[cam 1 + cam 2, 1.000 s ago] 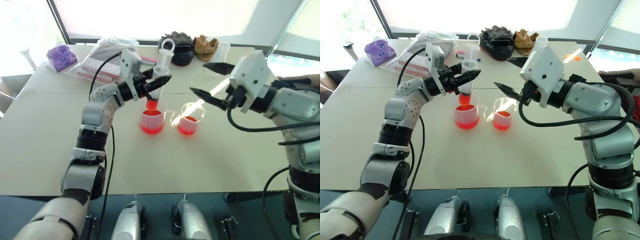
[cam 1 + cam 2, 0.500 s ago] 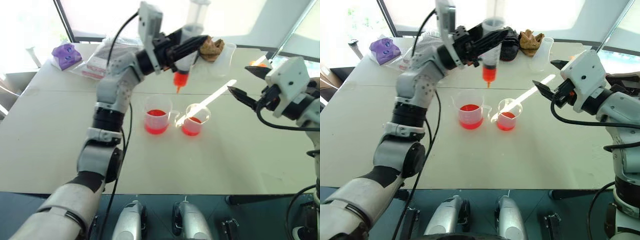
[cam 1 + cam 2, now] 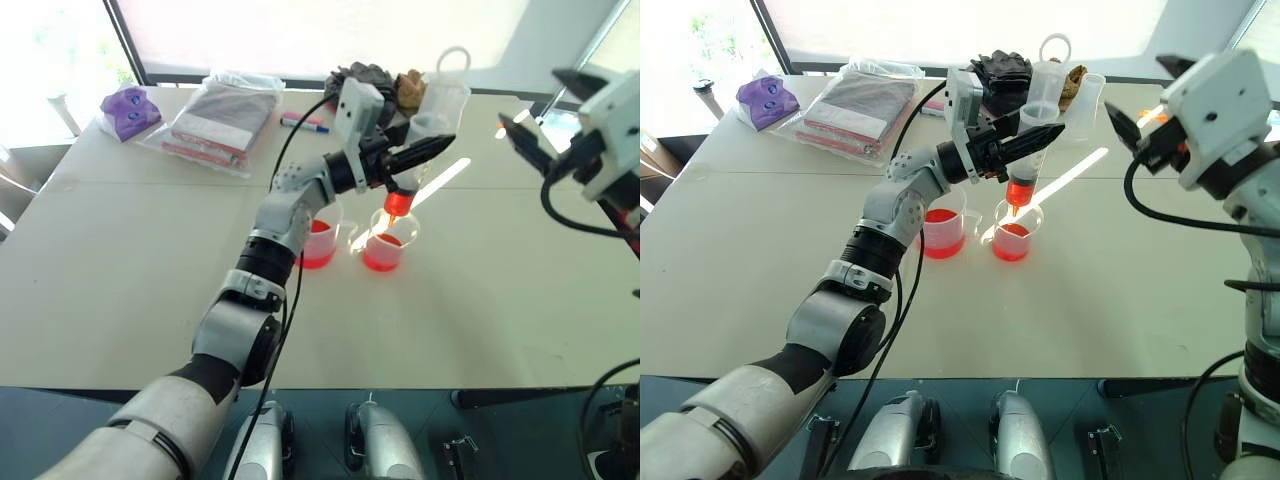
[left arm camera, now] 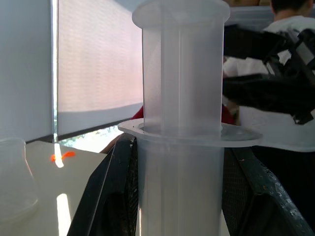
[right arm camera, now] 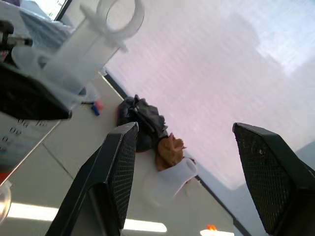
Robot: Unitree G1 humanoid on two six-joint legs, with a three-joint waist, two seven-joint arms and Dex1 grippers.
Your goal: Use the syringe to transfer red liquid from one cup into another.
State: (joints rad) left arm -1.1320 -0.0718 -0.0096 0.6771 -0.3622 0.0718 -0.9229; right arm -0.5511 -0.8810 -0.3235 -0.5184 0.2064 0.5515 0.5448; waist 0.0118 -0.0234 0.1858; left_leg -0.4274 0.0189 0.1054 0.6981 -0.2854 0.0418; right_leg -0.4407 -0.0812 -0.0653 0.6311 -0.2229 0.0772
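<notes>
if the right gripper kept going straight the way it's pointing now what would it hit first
Probably the syringe's plunger top, held by the left gripper. The open right gripper points toward it across a gap, and the right wrist view shows it just beside the fingers' line. Depth is unclear.

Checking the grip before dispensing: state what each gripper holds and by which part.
Left gripper clamps the syringe around its barrel, below the flange. Right gripper is open, holding nothing.

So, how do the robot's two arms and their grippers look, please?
Both arms are built of rounded silver-grey shells with black joint rings, and a loose black cable runs along each. The left gripper has two slim, pointed black fingers with finely textured pads and a white box at the wrist. The right gripper has the same black fingers and a larger white block.
</notes>
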